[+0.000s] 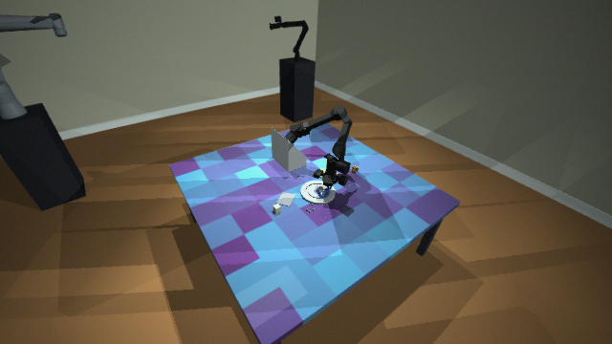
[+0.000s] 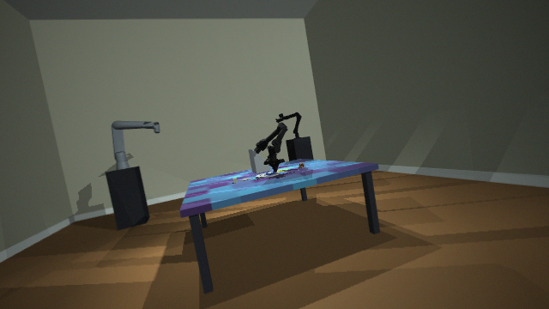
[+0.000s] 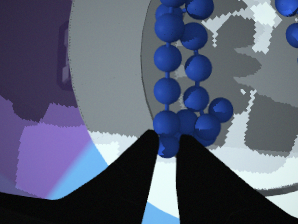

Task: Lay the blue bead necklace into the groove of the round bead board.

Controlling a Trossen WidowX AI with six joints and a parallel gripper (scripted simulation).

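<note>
Jaws [image 1: 327, 187] [image 2: 274, 171] of the black arm [image 1: 341, 139] [image 2: 280, 134] point down over the round bead board [image 1: 304, 195] [image 2: 258, 176] [image 3: 105, 75], their tips nearly together and clamped on beads at one end of a bunched section of the blue bead necklace [image 1: 321, 192] [image 2: 270, 173] [image 3: 167, 91]. The necklace lies within the outline of the board, two strands running side by side from the tips near the inner edge of its broad outer band, with a few beads clustered just beside the tips and more across the board from them. It is gathered up rather than spread in a full round, and I cannot tell whether any bead sits down in the groove. Near the board on the table [image 1: 335, 268] [image 2: 274, 190] lie a pale flat square [image 1: 286, 199] and, a little farther from it, a small cream block [image 1: 276, 208] [image 2: 234, 180]. A grey upright panel [image 1: 282, 150] [image 2: 256, 162] stands behind the board, and a small orange thing [image 1: 355, 169] [image 2: 301, 166] sits beyond it, past the jaws.
</note>
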